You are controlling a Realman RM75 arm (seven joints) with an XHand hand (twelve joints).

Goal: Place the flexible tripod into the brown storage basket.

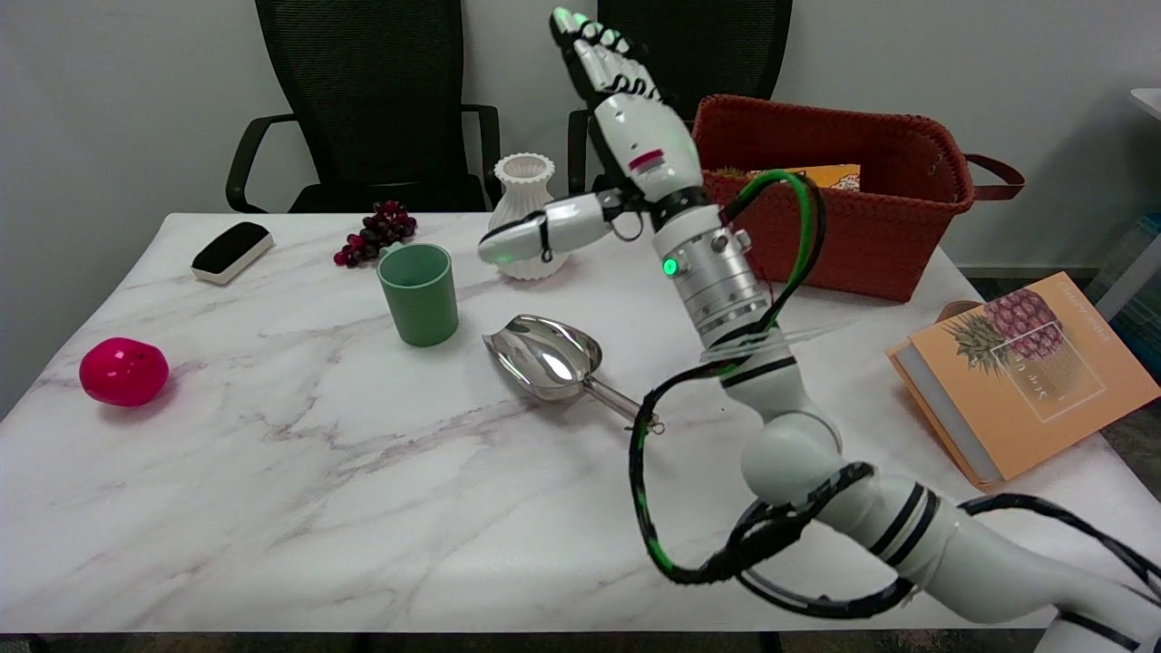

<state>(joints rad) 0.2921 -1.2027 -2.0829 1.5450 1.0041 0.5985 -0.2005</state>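
My right hand [629,109] is raised above the table's far side, just left of the brown storage basket [871,231]. Its fingers stretch upward and its thumb sticks out to the left, with nothing held in it. The woven basket stands at the back right with a handle on its right end. Inside it I see part of an orange-yellow box [821,175]; the rest of its inside is hidden by its wall and my arm. I cannot make out the flexible tripod anywhere in this view.
A white ribbed vase [524,192] stands behind the thumb, with a green cup [418,292] and dark grapes [376,230] to its left. A metal scoop [549,356] lies mid-table. A pink ball [123,370], a black-topped eraser [231,250] and a pineapple book [1025,372] sit toward the edges.
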